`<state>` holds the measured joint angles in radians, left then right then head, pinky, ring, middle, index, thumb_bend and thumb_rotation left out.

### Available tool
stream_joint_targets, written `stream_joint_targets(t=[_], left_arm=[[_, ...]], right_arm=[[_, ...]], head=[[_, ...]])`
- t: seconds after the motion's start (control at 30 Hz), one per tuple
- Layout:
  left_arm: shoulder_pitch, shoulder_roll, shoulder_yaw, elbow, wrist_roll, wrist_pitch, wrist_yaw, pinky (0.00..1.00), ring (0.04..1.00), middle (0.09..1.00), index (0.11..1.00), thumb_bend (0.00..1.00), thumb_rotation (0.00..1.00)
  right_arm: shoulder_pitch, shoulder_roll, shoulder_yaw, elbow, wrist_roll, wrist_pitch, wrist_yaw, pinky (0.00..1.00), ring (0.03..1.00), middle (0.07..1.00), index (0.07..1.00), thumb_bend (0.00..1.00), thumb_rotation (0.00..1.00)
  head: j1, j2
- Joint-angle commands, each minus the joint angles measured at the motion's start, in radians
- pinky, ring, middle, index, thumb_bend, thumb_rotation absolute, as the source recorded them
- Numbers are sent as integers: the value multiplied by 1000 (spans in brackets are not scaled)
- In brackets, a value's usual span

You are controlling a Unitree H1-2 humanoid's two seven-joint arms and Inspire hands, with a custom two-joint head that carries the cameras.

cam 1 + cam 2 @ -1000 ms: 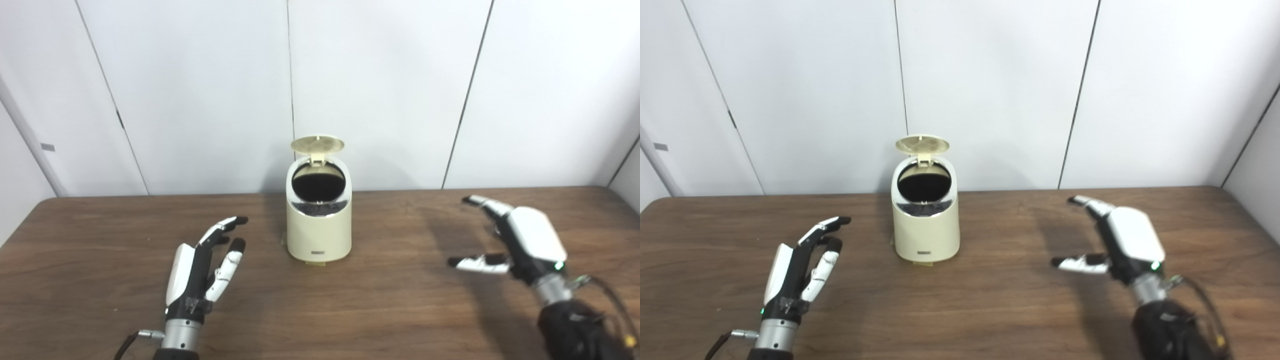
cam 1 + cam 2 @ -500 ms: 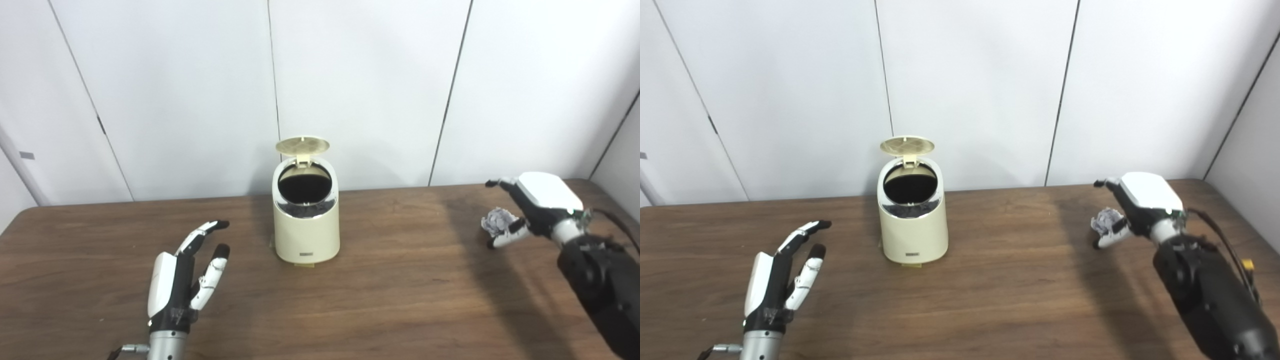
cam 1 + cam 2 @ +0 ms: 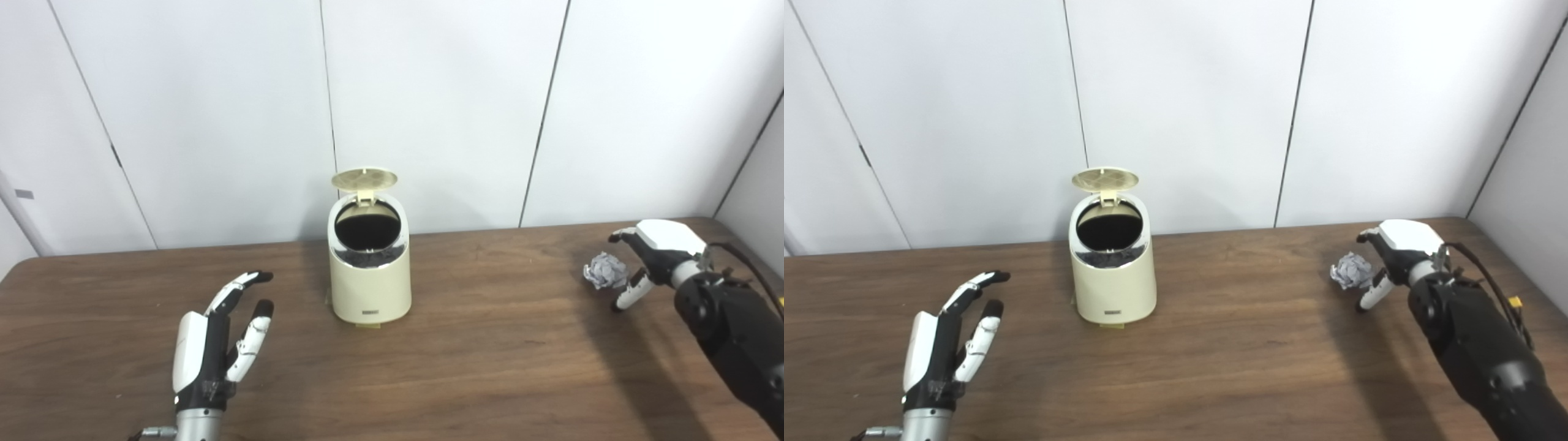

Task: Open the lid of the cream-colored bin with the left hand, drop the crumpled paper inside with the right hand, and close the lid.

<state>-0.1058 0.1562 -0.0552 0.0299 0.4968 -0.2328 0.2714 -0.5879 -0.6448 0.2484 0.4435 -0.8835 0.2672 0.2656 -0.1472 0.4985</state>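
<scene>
Cream-coloured cylindrical plastic bin (image 3: 369, 278) stands mid-table on the dark wooden table (image 3: 478, 361), its round hinged lid (image 3: 364, 179) raised upright. Crumpled ball of white paper (image 3: 604, 270) lies at far right, just beside the right hand (image 3: 650, 254), fingers spread around it; contact appears absent but is unclear. Left hand (image 3: 211, 346) hovers, fingers apart, empty.

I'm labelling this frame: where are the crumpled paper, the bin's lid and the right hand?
crumpled paper (image 3: 604, 270), left eye view, middle of the ball.
lid (image 3: 364, 179), left eye view, centre of the raised disc.
right hand (image 3: 656, 245), left eye view, white back.
</scene>
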Motion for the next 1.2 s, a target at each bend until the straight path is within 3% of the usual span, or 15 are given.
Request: stream_joint_targets(t=[0.0,0.5,0.83,0.97,1.17], left_arm=[[40,-5,-6,24,12,-29,17,823,835,823,781,533,1000],[40,-15,-10,12,38,-23,24,802,829,814,765,474,1000],[46,-19,-10,3,42,-18,24,801,823,808,755,480,1000],[54,-21,-13,-13,46,-8,18,805,823,806,754,496,1000],[57,-21,-16,-18,50,-11,19,799,820,802,749,488,1000]], right_arm=[[-66,-48,5,4,3,-15,-3,716,912,916,852,922,210],[-115,-45,59,86,57,-82,2,628,853,919,849,896,179],[-181,-29,106,201,64,-111,-9,661,856,921,864,870,174],[-197,-23,121,224,65,-110,-12,648,842,916,866,870,130],[-234,-21,138,329,89,-184,-40,634,812,926,853,878,19]], head=[[0,1],[12,5],[17,12],[18,15],[15,19]])
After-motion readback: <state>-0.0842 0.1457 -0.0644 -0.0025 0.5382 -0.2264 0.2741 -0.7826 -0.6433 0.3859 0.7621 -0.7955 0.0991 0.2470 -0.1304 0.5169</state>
